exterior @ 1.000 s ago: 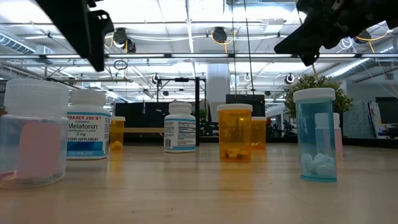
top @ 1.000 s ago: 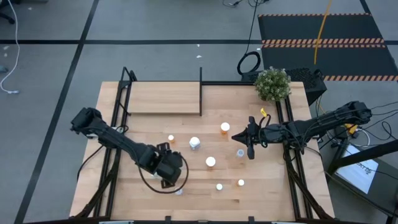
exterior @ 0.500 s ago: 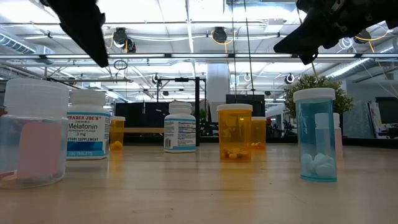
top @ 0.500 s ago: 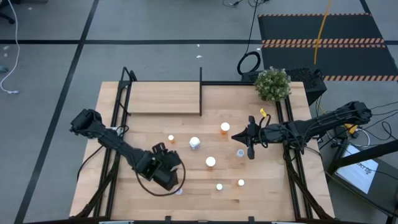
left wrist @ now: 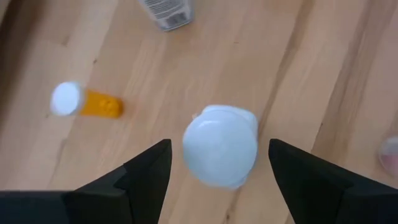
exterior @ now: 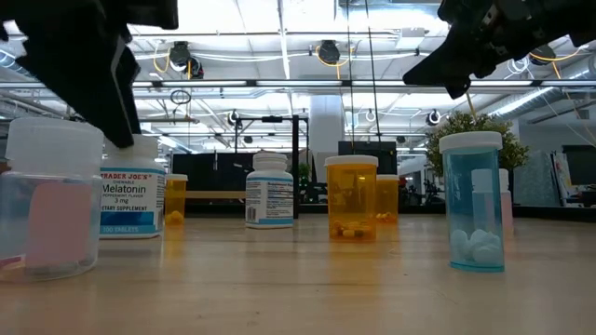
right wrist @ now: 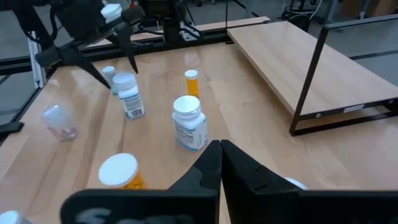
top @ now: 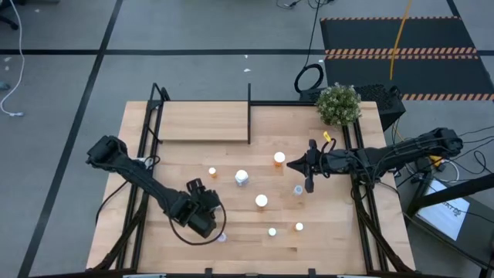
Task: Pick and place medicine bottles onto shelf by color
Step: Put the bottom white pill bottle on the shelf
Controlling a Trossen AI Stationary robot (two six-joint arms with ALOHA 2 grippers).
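clear bottle [left wrist: 390, 154] cut off (edge), left bottle [exterior: 51, 200] blurred

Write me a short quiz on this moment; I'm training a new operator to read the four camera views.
1. True or false: the light-wood plank shelf already holds a bottle.
2. Which gripper stands open around a white-capped bottle: A left gripper, B right gripper?
3. Fill in: the small orange bottle with a white cap lies on its ____.

Key: 1 false; 2 A; 3 side.
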